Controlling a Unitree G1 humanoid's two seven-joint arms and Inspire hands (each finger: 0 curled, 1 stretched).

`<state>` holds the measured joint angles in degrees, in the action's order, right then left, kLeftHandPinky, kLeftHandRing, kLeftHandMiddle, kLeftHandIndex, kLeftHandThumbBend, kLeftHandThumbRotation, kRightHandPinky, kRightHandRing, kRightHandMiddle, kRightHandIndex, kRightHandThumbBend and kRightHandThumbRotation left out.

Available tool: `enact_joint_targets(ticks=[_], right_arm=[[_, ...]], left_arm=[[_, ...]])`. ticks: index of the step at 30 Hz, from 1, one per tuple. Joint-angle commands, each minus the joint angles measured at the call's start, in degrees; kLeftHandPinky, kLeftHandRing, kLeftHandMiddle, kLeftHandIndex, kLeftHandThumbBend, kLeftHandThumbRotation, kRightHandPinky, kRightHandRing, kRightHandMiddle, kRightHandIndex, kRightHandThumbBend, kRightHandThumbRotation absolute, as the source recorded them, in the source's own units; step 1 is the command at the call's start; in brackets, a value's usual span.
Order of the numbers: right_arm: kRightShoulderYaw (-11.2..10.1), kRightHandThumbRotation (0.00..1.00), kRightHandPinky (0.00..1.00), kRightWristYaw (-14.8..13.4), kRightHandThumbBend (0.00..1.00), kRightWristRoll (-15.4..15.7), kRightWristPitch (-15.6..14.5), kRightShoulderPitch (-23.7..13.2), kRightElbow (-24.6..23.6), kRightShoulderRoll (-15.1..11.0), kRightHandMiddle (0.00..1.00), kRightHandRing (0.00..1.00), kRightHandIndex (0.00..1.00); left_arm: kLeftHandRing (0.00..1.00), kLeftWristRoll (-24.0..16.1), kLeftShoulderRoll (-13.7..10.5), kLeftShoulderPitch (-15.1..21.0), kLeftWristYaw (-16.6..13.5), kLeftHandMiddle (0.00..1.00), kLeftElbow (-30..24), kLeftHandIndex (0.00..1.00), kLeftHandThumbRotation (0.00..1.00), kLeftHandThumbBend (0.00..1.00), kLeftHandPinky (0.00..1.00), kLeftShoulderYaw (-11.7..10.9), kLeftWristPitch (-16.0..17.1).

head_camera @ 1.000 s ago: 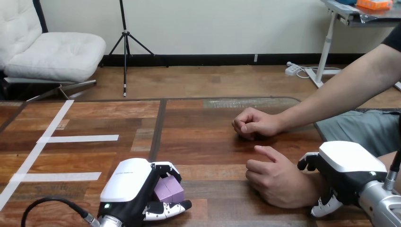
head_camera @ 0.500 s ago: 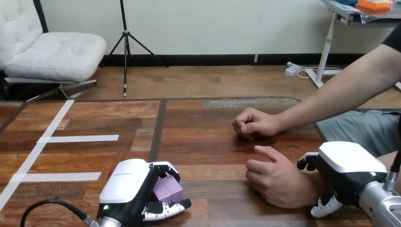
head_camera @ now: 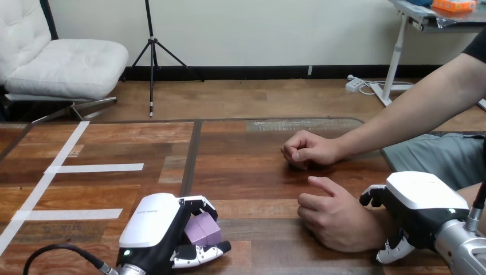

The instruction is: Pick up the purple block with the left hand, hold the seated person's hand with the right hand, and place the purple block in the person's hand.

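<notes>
Wood-plank table | left hand fingers curled round cubic purple block | right hand fingers clasp person's wrist

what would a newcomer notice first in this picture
The left hand, at the table's near edge, is curled round the purple block. At the right, the right hand clasps the person's nearer hand, a loose fist on the wood, at the wrist; the person's other hand rests fisted further back.

Pale purple block, white-taped brown table
</notes>
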<state>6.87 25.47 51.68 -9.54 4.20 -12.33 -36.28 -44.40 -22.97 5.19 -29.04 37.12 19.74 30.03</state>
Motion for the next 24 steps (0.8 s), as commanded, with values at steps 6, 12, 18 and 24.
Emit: enact_joint_targets(ticks=[6, 12, 18, 24], right_arm=[[-0.71, 0.07, 0.78, -0.33, 0.80, 0.28, 0.02, -2.24, -1.89, -1.36, 0.79, 0.78, 0.78], [-0.76, 0.07, 0.78, -0.31, 0.80, 0.13, 0.15, -2.45, -1.71, -1.40, 0.79, 0.78, 0.77], [-0.90, 0.07, 0.78, -0.34, 0.80, -0.23, 0.15, -2.76, -1.43, -1.33, 0.79, 0.79, 0.77], [-0.92, 0.07, 0.78, -0.32, 0.79, -0.23, 0.15, -2.98, -1.28, -1.40, 0.79, 0.78, 0.77]], left_arm=[[0.31, 1.95, 0.04, 1.32, -0.90, 0.41, 3.06, 0.52, 0.27, 0.48, 0.24, 0.34, 2.73], [0.35, 7.47, 0.94, 0.85, 1.64, 0.43, 3.84, 0.53, 0.24, 0.53, 0.28, -1.04, 6.86], [0.38, 15.65, 2.29, 0.15, 6.28, 0.47, 4.20, 0.52, 0.20, 0.63, 0.31, -2.70, 11.99], [0.41, 22.98, 3.65, -0.66, 11.49, 0.49, 3.50, 0.52, 0.19, 0.72, 0.34, -3.99, 15.53]])
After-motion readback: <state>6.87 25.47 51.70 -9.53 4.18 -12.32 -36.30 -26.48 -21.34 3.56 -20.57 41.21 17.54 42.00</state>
